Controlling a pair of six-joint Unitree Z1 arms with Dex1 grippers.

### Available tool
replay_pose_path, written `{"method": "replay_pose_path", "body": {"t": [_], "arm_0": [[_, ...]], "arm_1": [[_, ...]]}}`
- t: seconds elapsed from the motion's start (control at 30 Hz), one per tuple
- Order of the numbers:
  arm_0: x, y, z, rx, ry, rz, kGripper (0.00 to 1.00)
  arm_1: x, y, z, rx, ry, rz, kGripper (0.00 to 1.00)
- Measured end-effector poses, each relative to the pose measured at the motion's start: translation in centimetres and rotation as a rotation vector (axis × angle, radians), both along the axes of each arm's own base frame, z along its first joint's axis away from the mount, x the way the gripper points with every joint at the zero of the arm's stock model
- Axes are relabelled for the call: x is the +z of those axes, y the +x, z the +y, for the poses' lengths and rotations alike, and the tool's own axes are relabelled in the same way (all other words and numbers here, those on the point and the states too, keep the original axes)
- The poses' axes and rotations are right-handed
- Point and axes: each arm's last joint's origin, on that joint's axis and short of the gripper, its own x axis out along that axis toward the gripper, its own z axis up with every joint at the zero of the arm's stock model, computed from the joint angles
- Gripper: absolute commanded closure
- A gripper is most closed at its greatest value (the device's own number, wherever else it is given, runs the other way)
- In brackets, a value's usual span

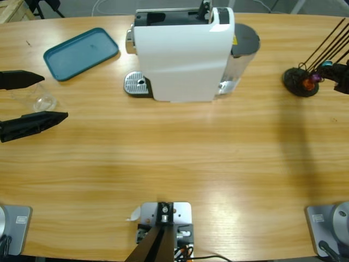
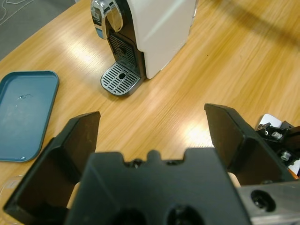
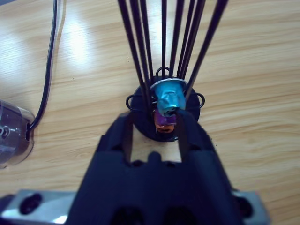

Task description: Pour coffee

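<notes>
The left gripper (image 1: pixel 39 101) gapes wide above a barely visible clear cup (image 1: pixel 42 100). The right gripper (image 3: pixel 154 124), mostly cut off overhead, stands narrowly parted beside a blue capsule (image 3: pixel 168 97).

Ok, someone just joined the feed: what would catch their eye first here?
The big white coffee machine at the table's far middle, its drip grate bare. Then the right hand at the capsule rack on the right, jaws around a blue capsule. The left hand is open above a clear cup, beside a teal tray.
</notes>
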Motion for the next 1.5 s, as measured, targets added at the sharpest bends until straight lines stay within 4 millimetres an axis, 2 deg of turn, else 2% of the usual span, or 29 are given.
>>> {"method": "replay_pose_path", "body": {"t": [0.07, 0.13, 0.3, 0.33, 0.43, 0.47, 0.5, 0.53, 0.6, 1.1, 1.13, 1.17, 1.2, 1.23, 1.3, 1.5], "arm_0": [[0.0, 0.0, 0.0, -0.001, -0.001, 0.001, 0.036], [0.0, 0.0, 0.0, -0.001, -0.001, 0.001, 0.036], [0.0, 0.0, 0.0, 0.0, -0.002, 0.003, 0.036], [0.0, 0.0, 0.0, 0.0, -0.003, 0.004, 0.036], [0.0, 0.0, 0.0, 0.001, -0.003, 0.004, 0.036], [0.0, 0.0, 0.0, 0.001, -0.003, 0.004, 0.036], [0.0, 0.0, 0.0, 0.001, -0.003, 0.004, 0.036], [0.0, 0.0, 0.0, 0.001, -0.004, 0.004, 0.036], [0.0, 0.0, 0.0, 0.0, -0.004, 0.004, 0.036], [0.0, 0.0, 0.0, -0.005, -0.007, 0.007, 0.036], [0.0, 0.0, 0.0, -0.005, -0.008, 0.007, 0.036], [0.0, 0.0, 0.0, -0.004, -0.008, 0.008, 0.036], [-0.1, 0.0, 0.0, -0.004, -0.009, 0.01, 0.036], [-0.1, 0.0, 0.0, -0.003, -0.01, 0.012, 0.036], [-0.2, -0.1, 0.0, -0.003, -0.013, 0.018, 0.036], [-0.3, 0.0, -0.2, -0.011, -0.031, 0.025, 0.036]], "arm_1": [[-0.1, 0.1, 0.0, 0.0, -0.001, 0.005, 0.181], [-0.2, 0.4, 0.0, 0.0, -0.001, 0.004, 0.313], [-0.4, 0.8, 0.1, 0.0, 0.0, 0.002, 0.445], [-0.5, 0.8, 0.1, 0.0, 0.0, 0.003, 0.547], [-0.6, 0.9, 0.1, 0.0, -0.001, 0.006, 0.597], [-0.6, 0.8, 0.1, 0.0, -0.001, 0.008, 0.733], [-0.6, 0.8, 0.1, -0.001, -0.002, 0.009, 0.824], [-0.7, 0.8, 0.1, 0.0, -0.002, 0.01, 0.838], [-0.7, 0.7, 0.1, 0.001, -0.005, 0.012, 0.996], [-1.0, 0.4, -0.2, -0.002, -0.025, 0.026, 1.0], [-1.0, 0.4, -0.2, -0.002, -0.025, 0.026, 0.76], [-1.0, 0.4, -0.2, -0.002, -0.025, 0.026, 0.245], [-1.0, 0.4, -0.2, -0.003, -0.026, 0.026, 0.034], [-1.0, 0.3, -0.2, -0.004, -0.027, 0.026, 0.001], [-1.0, 0.0, -0.3, -0.009, -0.033, 0.041, 0.0], [0.4, -3.2, -0.3, -0.042, -0.038, 0.047, 0.0]]}}
